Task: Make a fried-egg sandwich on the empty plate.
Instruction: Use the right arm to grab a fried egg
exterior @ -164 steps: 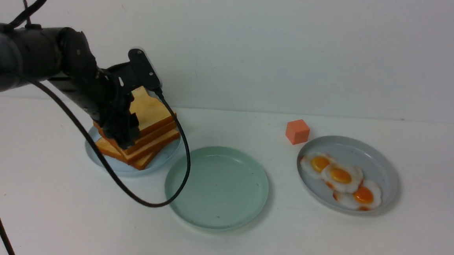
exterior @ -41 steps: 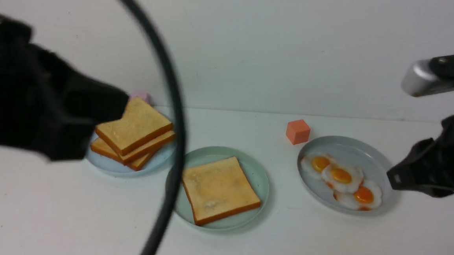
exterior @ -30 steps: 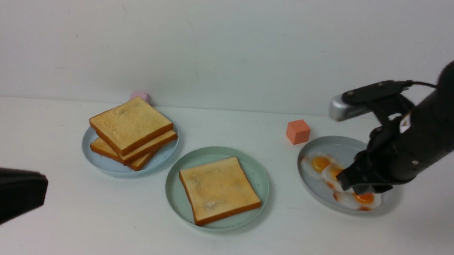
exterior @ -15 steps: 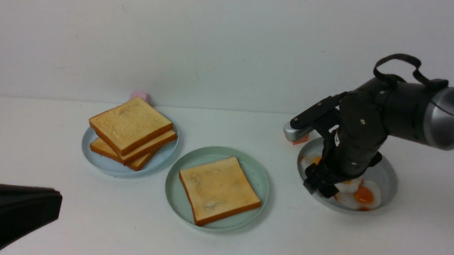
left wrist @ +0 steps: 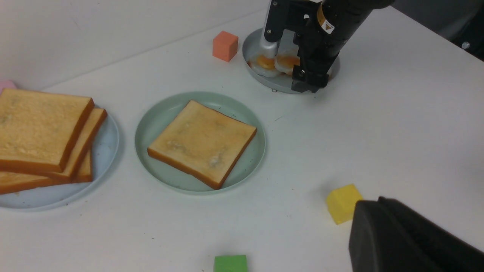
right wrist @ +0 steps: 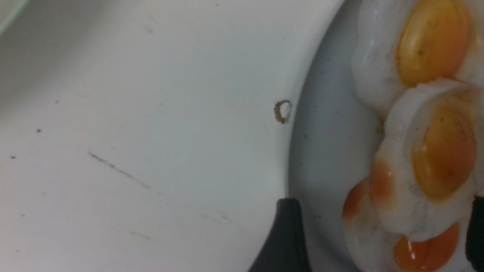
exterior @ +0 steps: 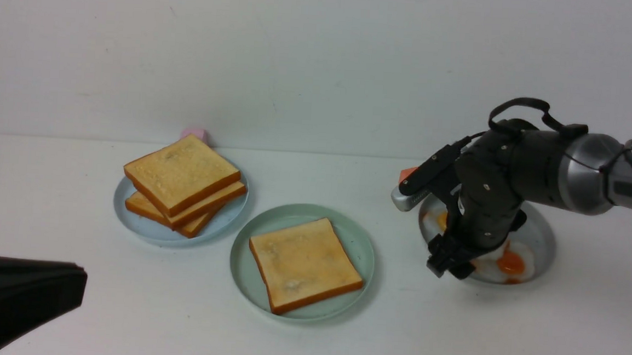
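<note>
The pale mint-green plate [exterior: 357, 239] sits mid-table with one golden toast slice [exterior: 305, 263] flat on it, also plain in the left wrist view as toast slice [left wrist: 202, 142]. Three overlapping fried eggs [exterior: 511, 263] lie on a grey plate [exterior: 546, 247]. My right gripper [exterior: 449, 265] hangs low over that plate's near-left edge. The right wrist view shows the right gripper [right wrist: 380, 241] open, with the eggs [right wrist: 427, 158] between its fingers [right wrist: 284, 238], untouched as far as I can see. My left gripper [exterior: 12, 296] is drawn back at the near left, shut and empty.
A stack of three toast slices [exterior: 184, 183] rests on a pale blue plate [exterior: 142, 230]. An orange cube [left wrist: 225, 45] stands beside the grey plate, and a pink cube [exterior: 195, 134] behind the stack. A yellow cube [left wrist: 342, 202] and a green cube [left wrist: 230, 263] lie near the front edge.
The left arm laid a toast slice on the mint-green plate and withdrew to the near left. The right arm swung in, came down over the grey plate and opened its gripper.
</note>
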You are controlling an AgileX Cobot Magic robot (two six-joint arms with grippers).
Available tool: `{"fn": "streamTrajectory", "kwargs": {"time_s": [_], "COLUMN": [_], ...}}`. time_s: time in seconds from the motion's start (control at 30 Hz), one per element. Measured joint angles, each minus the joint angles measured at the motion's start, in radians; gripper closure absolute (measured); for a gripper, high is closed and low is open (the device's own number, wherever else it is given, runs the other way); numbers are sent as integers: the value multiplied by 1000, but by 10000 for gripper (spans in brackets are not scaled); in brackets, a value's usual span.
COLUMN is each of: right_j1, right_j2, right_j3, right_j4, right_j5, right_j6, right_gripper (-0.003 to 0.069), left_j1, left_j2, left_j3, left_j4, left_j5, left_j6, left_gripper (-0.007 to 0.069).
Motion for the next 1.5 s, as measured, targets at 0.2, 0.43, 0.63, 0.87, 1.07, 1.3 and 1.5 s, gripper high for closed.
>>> {"fn": "streamTrajectory", "kwargs": {"time_s": [0.2, 0.43, 0.63, 0.87, 1.07, 1.3, 1.5], "right_j1": [0, -3, -36, -64, -77, -80, -80], "right_j2": [4, 4, 29, 80, 94, 102, 114], "right_j3": [-38, -129, -134, -134, -135, -135, -139], "right_j4": [57, 92, 111, 123, 105, 100, 100], "right_j5": [53, 124, 118, 62, 44, 36, 35], "right_j6": [15, 7, -23, -49, -50, -80, -82], "right_gripper": [67, 67, 67, 67, 67, 67, 67], "left_j1": [0, 0, 0, 0, 0, 0, 0], "left_j2": [0, 0, 0, 0, 0, 0, 0], "left_j3": [0, 0, 1, 2, 2, 2, 2], "left_j4": [-1, -1, -1, -1, -1, -1, -1], "left_j5": [0, 0, 1, 1, 1, 1, 1], "left_j6": [1, 1, 1, 1, 1, 1, 1], "left_gripper": [638, 638, 638, 638, 638, 638, 637]}}
